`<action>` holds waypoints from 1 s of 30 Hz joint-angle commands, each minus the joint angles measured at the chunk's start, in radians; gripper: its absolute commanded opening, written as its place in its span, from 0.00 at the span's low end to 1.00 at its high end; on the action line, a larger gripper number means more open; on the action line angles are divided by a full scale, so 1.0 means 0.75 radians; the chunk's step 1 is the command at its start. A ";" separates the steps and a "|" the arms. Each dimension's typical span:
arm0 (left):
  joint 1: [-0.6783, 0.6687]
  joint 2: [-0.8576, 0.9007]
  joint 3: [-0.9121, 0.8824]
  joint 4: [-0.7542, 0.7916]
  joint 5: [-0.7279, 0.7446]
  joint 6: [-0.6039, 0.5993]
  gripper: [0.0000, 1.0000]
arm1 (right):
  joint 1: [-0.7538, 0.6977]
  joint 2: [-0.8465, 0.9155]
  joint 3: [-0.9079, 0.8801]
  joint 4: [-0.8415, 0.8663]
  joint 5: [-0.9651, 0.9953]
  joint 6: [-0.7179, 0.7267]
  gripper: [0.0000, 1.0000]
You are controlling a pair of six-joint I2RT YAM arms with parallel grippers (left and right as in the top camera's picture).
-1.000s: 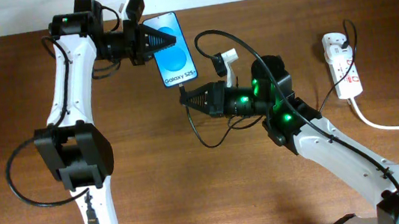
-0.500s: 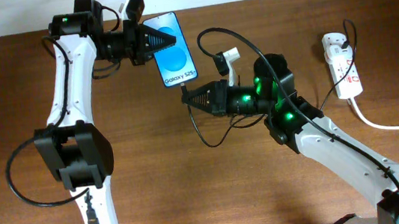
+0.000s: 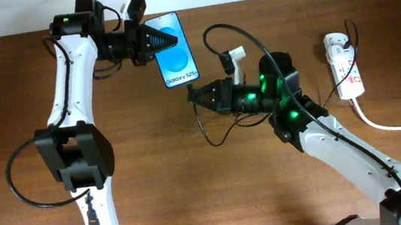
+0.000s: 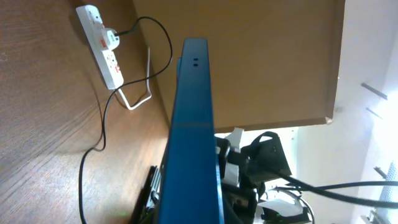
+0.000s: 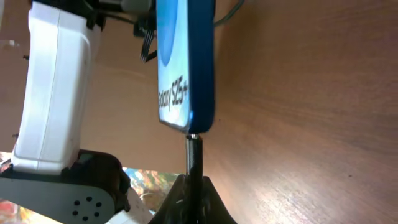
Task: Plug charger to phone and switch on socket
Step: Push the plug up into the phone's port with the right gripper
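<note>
The phone (image 3: 175, 52), blue screen up, is held at its far end by my left gripper (image 3: 153, 42), which is shut on it. It also shows edge-on in the left wrist view (image 4: 193, 143) and at an angle in the right wrist view (image 5: 185, 68). My right gripper (image 3: 191, 96) is shut on the charger's black plug tip (image 5: 194, 158). The tip touches the phone's bottom edge. The thin black cable (image 3: 242, 43) loops back toward the socket (image 3: 346, 65), a white power strip at the right.
The socket's thick white cord (image 3: 399, 125) runs off the right edge. The socket also shows in the left wrist view (image 4: 104, 45). The wooden table's far edge lies behind the phone. The left arm's white links (image 3: 69, 89) stand at the left.
My right gripper has shifted slightly right with the plug, keeping the tip at the phone's bottom edge. The left gripper and phone have not moved.
</note>
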 commanded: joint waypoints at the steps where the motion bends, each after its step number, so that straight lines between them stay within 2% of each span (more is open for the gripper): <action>1: 0.002 -0.017 0.014 -0.004 0.074 0.013 0.00 | -0.008 0.005 0.009 0.001 -0.023 -0.008 0.04; 9: 0.002 -0.017 0.014 0.001 0.074 0.012 0.00 | -0.007 0.005 0.009 0.000 -0.108 0.005 0.04; 30: -0.040 -0.017 0.014 0.002 0.071 0.023 0.00 | -0.007 0.005 0.009 0.022 -0.097 0.012 0.04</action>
